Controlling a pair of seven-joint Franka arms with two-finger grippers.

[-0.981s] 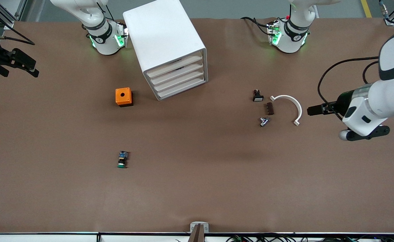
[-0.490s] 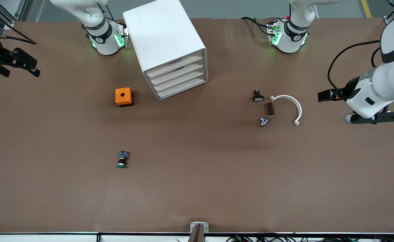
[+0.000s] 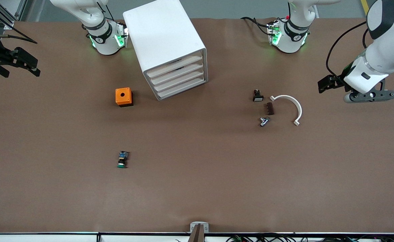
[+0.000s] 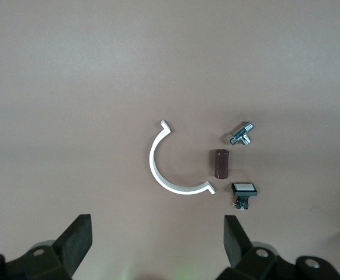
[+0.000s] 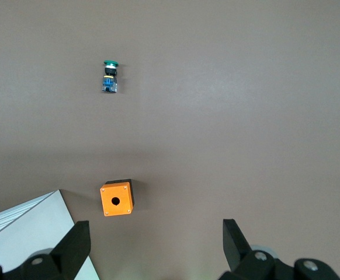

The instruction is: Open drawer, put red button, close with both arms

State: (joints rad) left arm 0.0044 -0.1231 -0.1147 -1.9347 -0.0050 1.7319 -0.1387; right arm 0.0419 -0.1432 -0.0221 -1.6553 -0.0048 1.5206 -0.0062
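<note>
The white cabinet (image 3: 163,37) stands between the arm bases, and its four stacked drawers (image 3: 176,75) are all shut. Its corner shows in the right wrist view (image 5: 30,233). No red button shows in any view. My left gripper (image 3: 324,84) is open and empty, up in the air over bare table at the left arm's end; its jaws stand wide apart in the left wrist view (image 4: 158,245). My right gripper (image 3: 29,64) is open and empty in the air at the right arm's end, and shows in the right wrist view (image 5: 156,248).
An orange box (image 3: 124,96) (image 5: 117,198) sits beside the cabinet. A green-capped switch (image 3: 122,159) (image 5: 108,77) lies nearer the camera. Toward the left arm's end lie a black switch (image 3: 257,96) (image 4: 243,191), a brown block (image 3: 269,108), a metal fitting (image 3: 264,121) and a white curved clip (image 3: 292,104) (image 4: 158,175).
My left arm has swung its gripper away from the curved clip, toward the bases' side of the table. The right gripper has barely moved. Nothing on the table has shifted.
</note>
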